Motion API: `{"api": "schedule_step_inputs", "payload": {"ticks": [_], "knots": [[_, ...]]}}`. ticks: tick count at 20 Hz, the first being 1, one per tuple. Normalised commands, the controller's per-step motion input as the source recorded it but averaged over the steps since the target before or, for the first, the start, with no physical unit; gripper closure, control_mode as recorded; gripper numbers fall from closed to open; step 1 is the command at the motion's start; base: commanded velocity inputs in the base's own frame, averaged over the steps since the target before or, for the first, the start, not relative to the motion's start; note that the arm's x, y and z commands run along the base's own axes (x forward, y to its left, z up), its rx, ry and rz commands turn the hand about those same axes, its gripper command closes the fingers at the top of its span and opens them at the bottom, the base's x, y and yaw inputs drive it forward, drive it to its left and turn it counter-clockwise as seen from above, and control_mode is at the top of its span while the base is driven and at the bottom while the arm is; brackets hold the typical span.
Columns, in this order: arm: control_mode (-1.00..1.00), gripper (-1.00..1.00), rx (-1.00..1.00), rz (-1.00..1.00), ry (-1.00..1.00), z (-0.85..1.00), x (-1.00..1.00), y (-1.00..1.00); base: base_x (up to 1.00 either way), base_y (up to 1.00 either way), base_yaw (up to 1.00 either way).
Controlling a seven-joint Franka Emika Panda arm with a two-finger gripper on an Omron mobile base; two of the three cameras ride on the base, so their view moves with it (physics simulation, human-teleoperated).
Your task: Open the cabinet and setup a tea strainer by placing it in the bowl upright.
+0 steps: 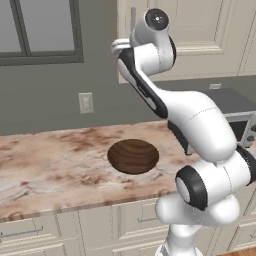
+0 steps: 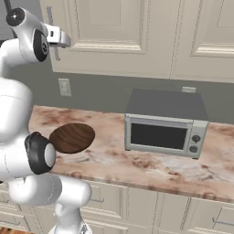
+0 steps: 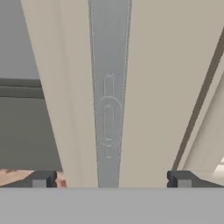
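Observation:
The cream cabinet hangs over the counter with its door shut. In the hand view its long grey bar handle runs upright right in front of me, between the two fingertips of my gripper, which stands open and close to the door. From the right base view the gripper is raised against the handle at the door's left edge. The dark wooden bowl sits on the counter below, with nothing in it. The tea strainer is out of view.
A grey toaster oven stands on the marble counter to the right of the bowl. A wall outlet and a window lie to the left. Cream drawers run under the counter edge.

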Motion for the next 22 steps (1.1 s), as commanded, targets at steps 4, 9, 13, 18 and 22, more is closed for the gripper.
{"api": "schedule_step_inputs", "payload": {"ticks": [4, 9, 13, 18, 22], "knots": [[-1.0, -1.0, 0.0, 0.0, -0.04, 0.0, 0.3, 0.02, 0.0, 0.0, 0.0], [-1.0, -1.0, 0.0, 0.0, -0.04, 0.0, 0.31, 0.0, 0.0, 0.0, 0.0], [-1.0, -1.0, 0.0, 0.0, 0.0, 0.0, 0.25, 0.0, 0.0, 0.0, 0.0], [-1.0, 1.0, 0.0, 0.01, -0.03, -0.02, 0.33, 0.0, 0.0, 0.0, 0.0], [-1.0, 1.0, 0.0, 0.0, -0.05, 0.0, 0.37, 0.0, 0.0, 0.0, 0.0]]}}
